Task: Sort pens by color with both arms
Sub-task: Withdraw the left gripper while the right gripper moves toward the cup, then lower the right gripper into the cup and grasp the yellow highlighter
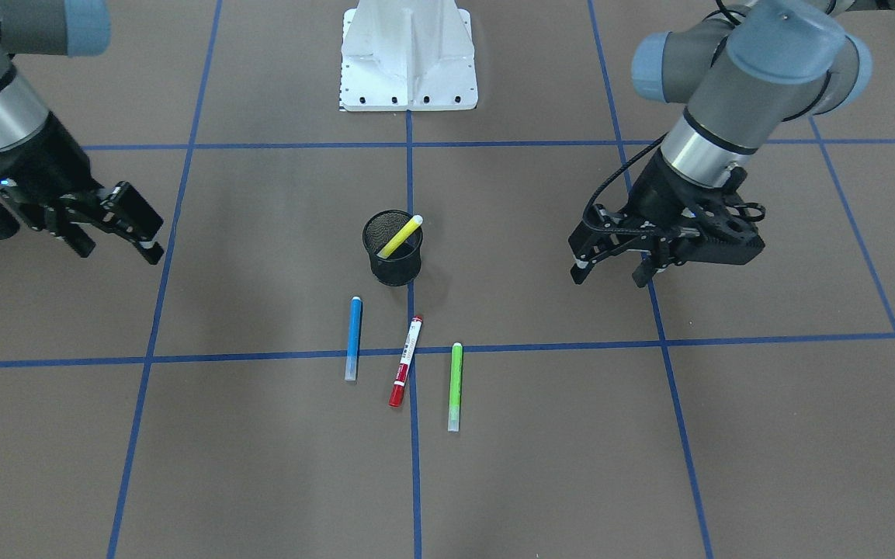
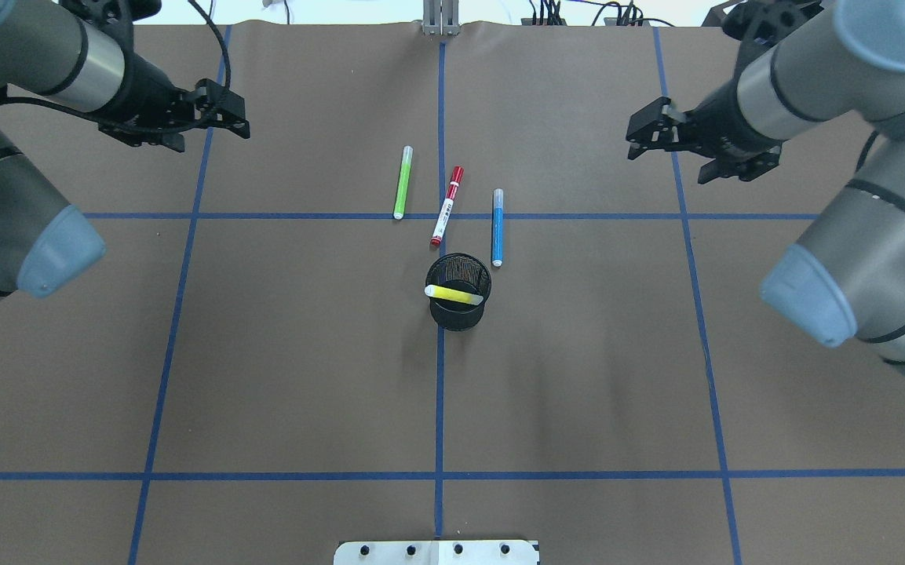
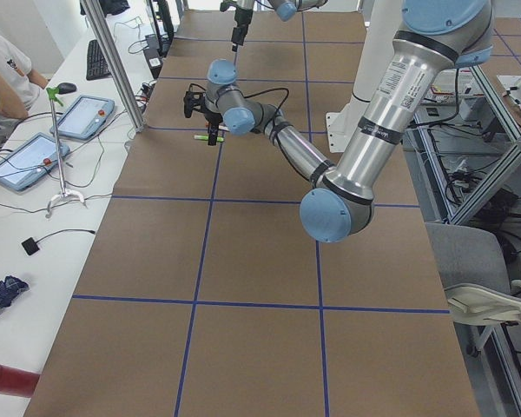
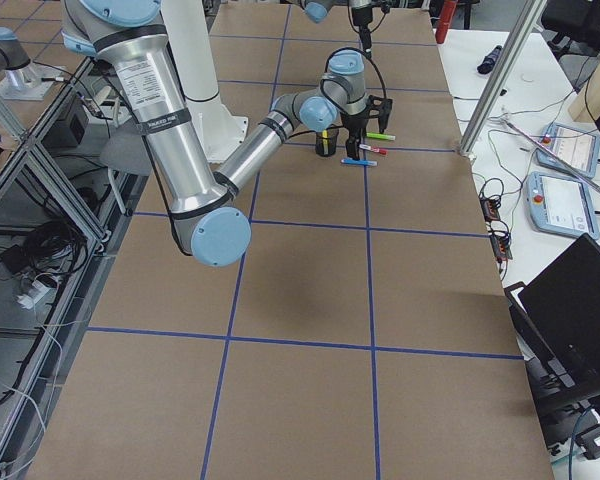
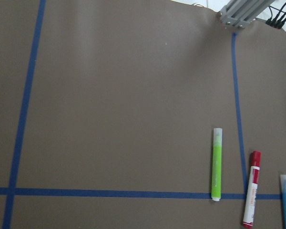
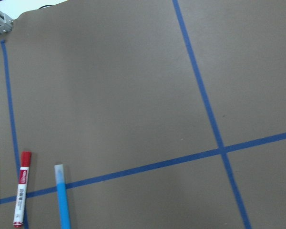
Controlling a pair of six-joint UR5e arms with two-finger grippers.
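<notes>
Brown paper tabletop (image 2: 303,377) is lying bare around my open-jawed left gripper (image 2: 231,116) and right gripper (image 2: 639,138). Midway between them, blue marker pen (image 2: 497,227), red-capped white pen (image 2: 447,206) and bright green pen (image 2: 403,183) are lying beside a black mesh cup (image 2: 458,315), which is holding the yellow pen (image 2: 454,294).

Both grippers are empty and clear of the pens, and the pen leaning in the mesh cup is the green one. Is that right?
No. The pen in the mesh cup is the yellow pen; the green pen lies on the table, as the exterior front-facing view shows. The rest stands.
</notes>
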